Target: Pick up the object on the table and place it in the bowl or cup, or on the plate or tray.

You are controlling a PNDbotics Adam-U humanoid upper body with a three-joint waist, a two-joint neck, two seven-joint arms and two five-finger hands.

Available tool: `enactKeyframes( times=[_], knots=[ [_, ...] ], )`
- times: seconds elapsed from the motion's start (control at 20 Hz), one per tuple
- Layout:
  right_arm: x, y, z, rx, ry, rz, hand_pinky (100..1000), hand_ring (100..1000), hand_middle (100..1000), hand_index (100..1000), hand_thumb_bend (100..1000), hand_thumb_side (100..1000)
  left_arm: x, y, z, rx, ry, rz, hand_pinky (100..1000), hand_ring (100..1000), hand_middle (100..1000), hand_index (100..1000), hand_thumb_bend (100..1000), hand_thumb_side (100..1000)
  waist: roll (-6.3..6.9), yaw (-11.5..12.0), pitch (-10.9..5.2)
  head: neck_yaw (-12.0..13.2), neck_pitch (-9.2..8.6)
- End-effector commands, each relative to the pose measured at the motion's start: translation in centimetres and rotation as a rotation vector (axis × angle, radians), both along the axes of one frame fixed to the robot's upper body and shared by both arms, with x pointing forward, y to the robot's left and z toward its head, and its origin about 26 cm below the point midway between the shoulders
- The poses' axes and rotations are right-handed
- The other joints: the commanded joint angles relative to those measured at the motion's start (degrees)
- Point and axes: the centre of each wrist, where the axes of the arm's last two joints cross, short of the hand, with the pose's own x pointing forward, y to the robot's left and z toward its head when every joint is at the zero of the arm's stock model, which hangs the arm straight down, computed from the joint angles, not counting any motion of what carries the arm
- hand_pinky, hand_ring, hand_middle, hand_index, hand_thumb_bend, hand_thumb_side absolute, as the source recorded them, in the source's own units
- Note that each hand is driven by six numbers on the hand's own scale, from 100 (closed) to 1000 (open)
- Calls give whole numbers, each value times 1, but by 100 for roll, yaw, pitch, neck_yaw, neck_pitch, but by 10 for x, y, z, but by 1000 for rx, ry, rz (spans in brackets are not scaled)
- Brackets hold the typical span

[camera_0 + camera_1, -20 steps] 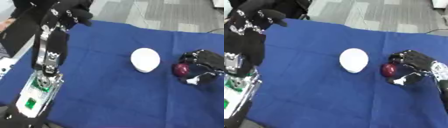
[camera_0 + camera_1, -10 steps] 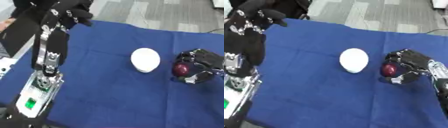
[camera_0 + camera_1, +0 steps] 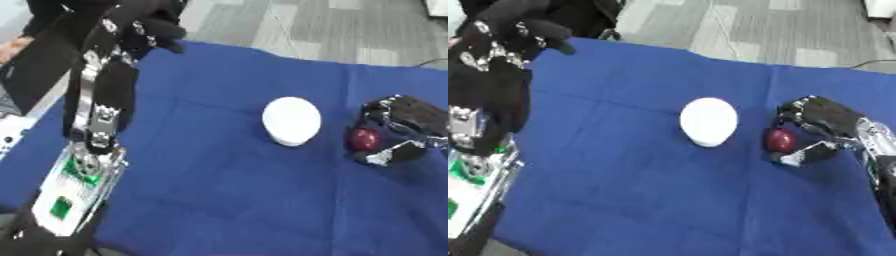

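Observation:
A white bowl [image 3: 291, 120] stands on the blue cloth near the middle of the table. Just right of it my right hand [image 3: 406, 125] is curled round a small dark red round object [image 3: 364, 139], with fingers above it and the thumb below. The object sits low over the cloth, a short gap from the bowl's right side. My left hand [image 3: 143, 26] hangs raised at the upper left, far from the bowl, its fingers loosely bent and holding nothing.
The blue cloth [image 3: 219, 190] covers the table. My left forearm [image 3: 96, 125] with green circuit boards runs down the left side. Grey floor lies beyond the far edge.
My right hand with the red object has stayed about where it was. The left arm has barely moved.

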Motion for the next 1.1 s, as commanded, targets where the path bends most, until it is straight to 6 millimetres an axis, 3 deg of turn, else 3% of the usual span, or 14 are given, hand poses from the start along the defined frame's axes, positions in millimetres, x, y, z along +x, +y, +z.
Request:
enactKeyframes(
  times=[0.05,0.65,0.9,1.1],
  knots=[
    [1,-9,15,-3,-17,-10,100,355,547,661,508,677,-2,-1,8,0,-28,-12,560,672,764,842,233,873,9,-5,-91,12,-71],
    [-1,-21,13,-78,23,-59,100,450,685,749,517,703,-3,0,7,1,-25,-8,559,672,764,842,232,873,20,-24,-80,-2,-44],
    [-1,-25,13,-84,18,-70,100,435,658,734,495,697,-3,0,7,1,-26,-8,559,672,764,842,232,873,22,-28,-84,4,-60],
    [-1,-27,11,-59,14,-75,100,375,568,690,471,645,-3,0,7,0,-26,-8,559,672,764,842,232,873,23,-28,-82,8,-73]
  ],
)
